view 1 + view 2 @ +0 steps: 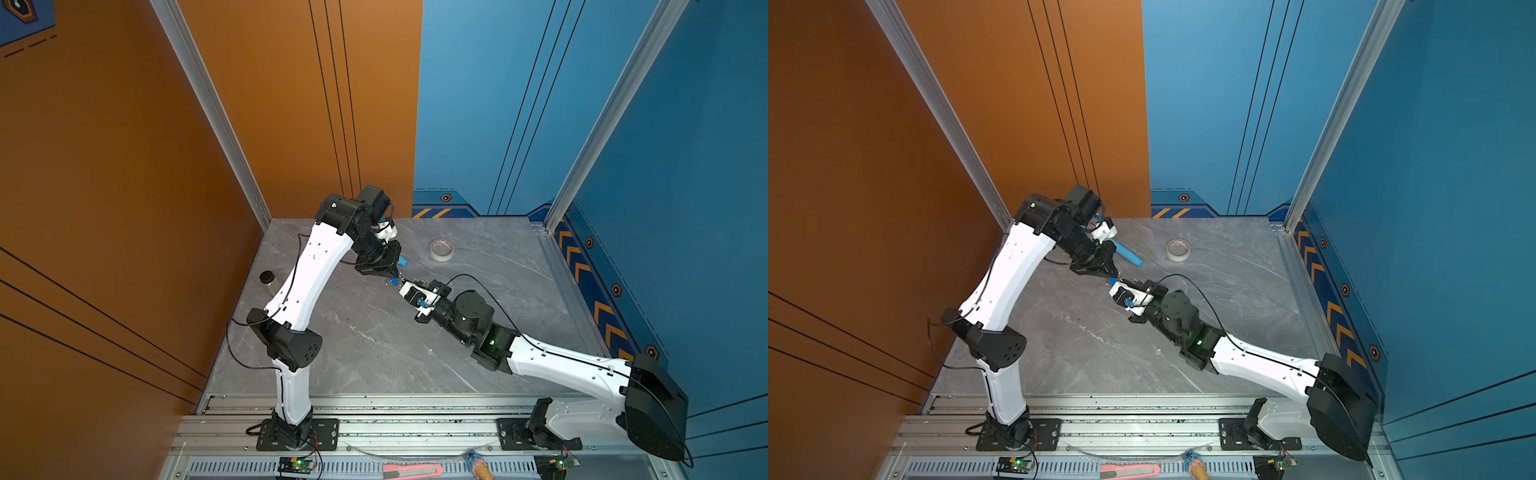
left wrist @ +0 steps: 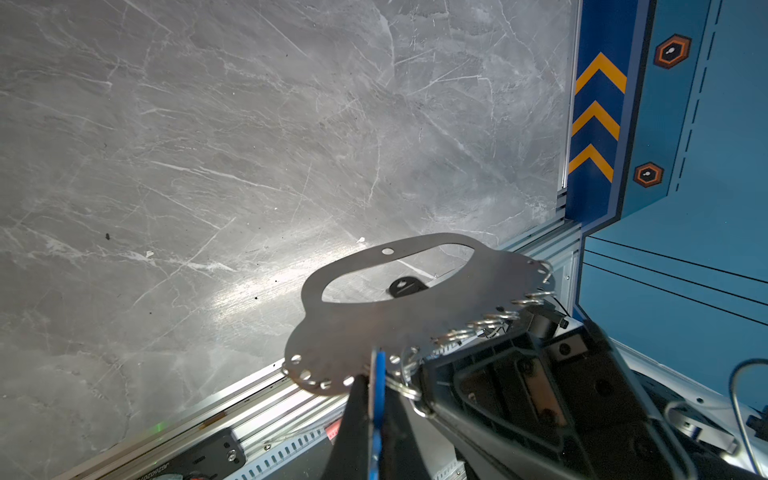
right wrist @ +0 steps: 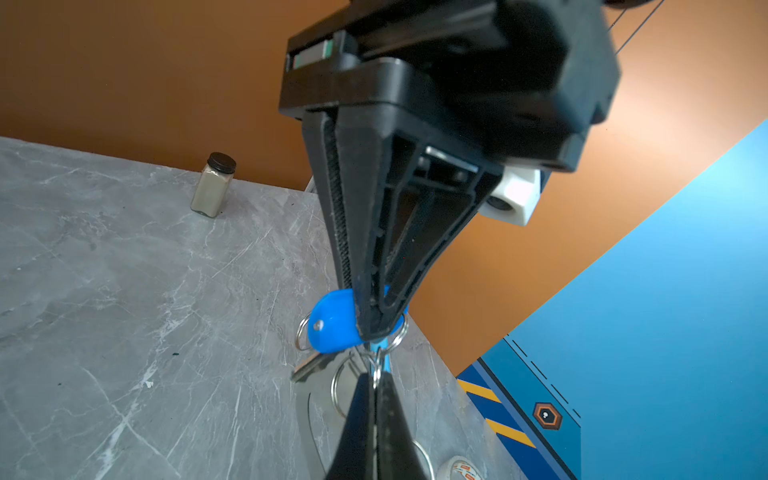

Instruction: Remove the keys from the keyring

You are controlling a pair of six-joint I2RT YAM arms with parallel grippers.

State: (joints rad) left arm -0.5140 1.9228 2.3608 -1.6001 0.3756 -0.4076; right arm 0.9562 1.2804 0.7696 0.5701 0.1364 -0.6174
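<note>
Top views: left hand (image 1: 395, 276) & right hand (image 1: 404, 286) are met tip to tip above the desk (image 1: 374, 353), near the tape roll (image 1: 441, 249), on its robot side.
Left wrist: keyring (image 2: 374, 324) hangs down, ringed edge clamped by the clenched right hand.
Right wrist: keys (image 3: 307, 365) are held via their blue tag (image 3: 332, 324), pinched in the clenched left hand.

No legible text, faint print on black base plate (image 2: 208, 453) unreadable

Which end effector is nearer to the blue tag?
Left. The left end effector is shut on the blue tag; the right end effector grips the keyring beside it.
</note>
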